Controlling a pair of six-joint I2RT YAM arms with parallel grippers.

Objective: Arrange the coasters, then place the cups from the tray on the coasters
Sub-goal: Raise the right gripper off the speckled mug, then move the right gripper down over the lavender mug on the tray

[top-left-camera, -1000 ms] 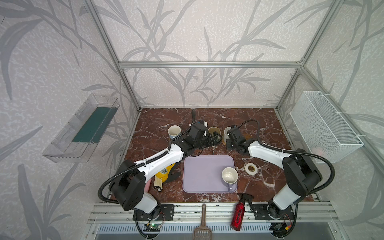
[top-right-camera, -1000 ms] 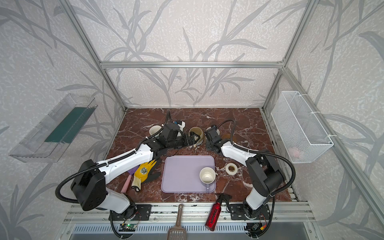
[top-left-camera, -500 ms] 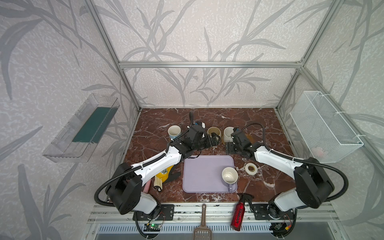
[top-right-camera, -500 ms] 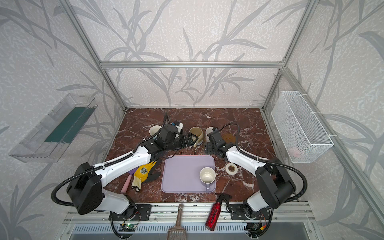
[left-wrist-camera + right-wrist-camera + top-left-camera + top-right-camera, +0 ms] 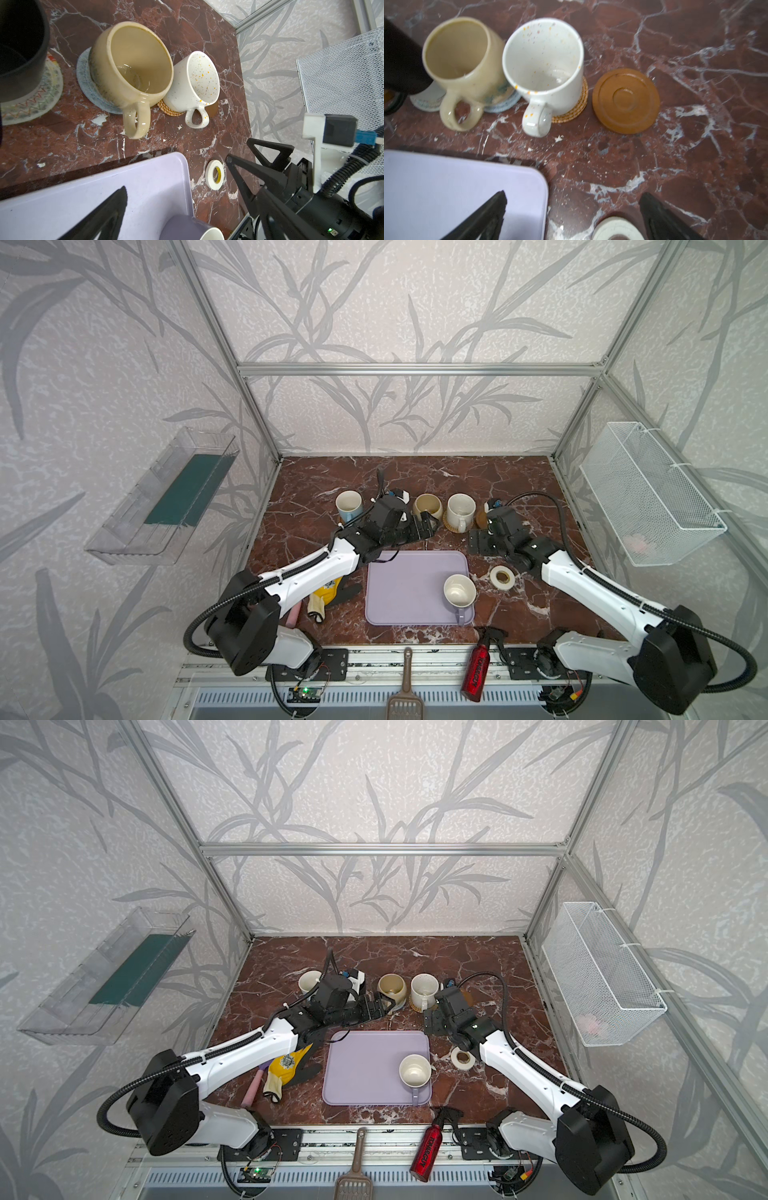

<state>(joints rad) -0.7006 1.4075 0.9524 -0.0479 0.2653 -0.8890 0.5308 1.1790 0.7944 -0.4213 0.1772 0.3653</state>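
tray [image 5: 399,597] lavender; speckled cup [image 5: 544,62] white, orange flecks; wide cup [image 5: 460,56] cream-yellow; ringed coaster [image 5: 626,100] amber-brown; woven coaster [image 5: 84,83] straw-tan

Both top views look steeply down from high at the front onto the whole counter [image 5: 311,489]. Each wrist camera sits close above it, and both share the speckled white cup [image 5: 193,83] and tray [image 5: 446,176] corner.

Small white tape roll [image 5: 502,576] at four o'clock on the red marble bench [image 5: 415,477]; red metal spray bottle [image 5: 476,668] at five; yellow rubber glove [image 5: 322,593] at eight.
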